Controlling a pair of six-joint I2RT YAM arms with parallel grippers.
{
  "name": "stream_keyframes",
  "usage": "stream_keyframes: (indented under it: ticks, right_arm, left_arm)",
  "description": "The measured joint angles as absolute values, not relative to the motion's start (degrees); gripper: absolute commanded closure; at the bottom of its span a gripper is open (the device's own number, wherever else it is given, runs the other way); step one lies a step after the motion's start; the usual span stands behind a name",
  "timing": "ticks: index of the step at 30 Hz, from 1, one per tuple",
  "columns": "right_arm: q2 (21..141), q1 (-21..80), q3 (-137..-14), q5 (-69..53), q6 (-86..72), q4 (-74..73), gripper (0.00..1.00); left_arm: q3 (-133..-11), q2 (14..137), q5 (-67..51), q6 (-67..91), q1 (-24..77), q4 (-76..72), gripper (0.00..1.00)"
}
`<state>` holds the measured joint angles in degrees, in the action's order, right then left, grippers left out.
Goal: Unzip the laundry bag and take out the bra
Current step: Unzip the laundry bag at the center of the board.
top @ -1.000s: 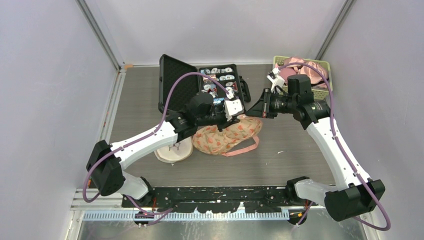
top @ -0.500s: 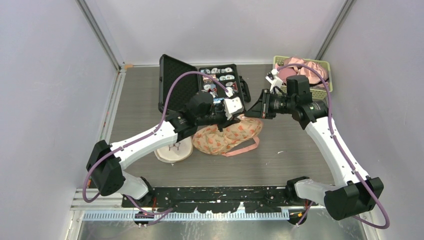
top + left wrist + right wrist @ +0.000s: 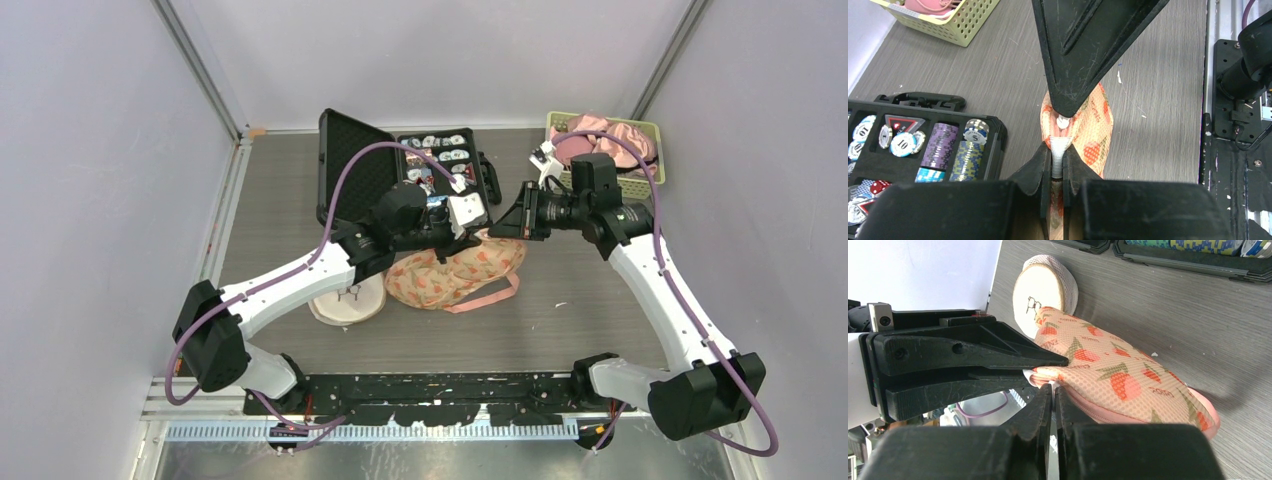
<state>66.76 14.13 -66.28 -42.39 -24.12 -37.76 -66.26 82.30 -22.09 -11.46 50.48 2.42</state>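
Laundry bag point(image 3: 455, 272), peach mesh with strawberry print, hanging from the left hand under and between both hands. Just left of the left hand point(image 3: 1057, 167), a round cream pouch point(image 3: 348, 298), flat. Left hand narrow, pinched on a ribbed white tab point(image 3: 1058, 150) at the bag's end. Behind it, an open black chip case point(image 3: 345, 165). Right hand point(image 3: 1052, 390) tip to tip with the left, nearly closed at the white zip pull point(image 3: 1062, 122); grip on the pull unclear. Beyond the right hand, a yellow basket point(image 3: 963, 25) of pink cloth.
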Motion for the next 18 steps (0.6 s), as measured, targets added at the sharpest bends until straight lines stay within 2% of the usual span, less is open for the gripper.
stream_keyframes:
  ticks: [3,6,18]
  right_arm:
    - [66.8,14.1,-66.0,-42.5,-24.1,-37.7,0.89]
    - [66.8,14.2,-65.9,-42.7,-24.2,-37.7,0.99]
    - [66.7,13.3,-66.2,-42.6,-23.0,-38.5,1.00]
  left_arm:
    - [-66.4,82.3,-22.1,-10.9,50.5,2.4,1.00]
    - [-66.5,82.3,-22.1,-10.7,50.5,2.5,1.00]
    - [-66.5,82.2,-21.6,-12.2,50.3,2.8,1.00]
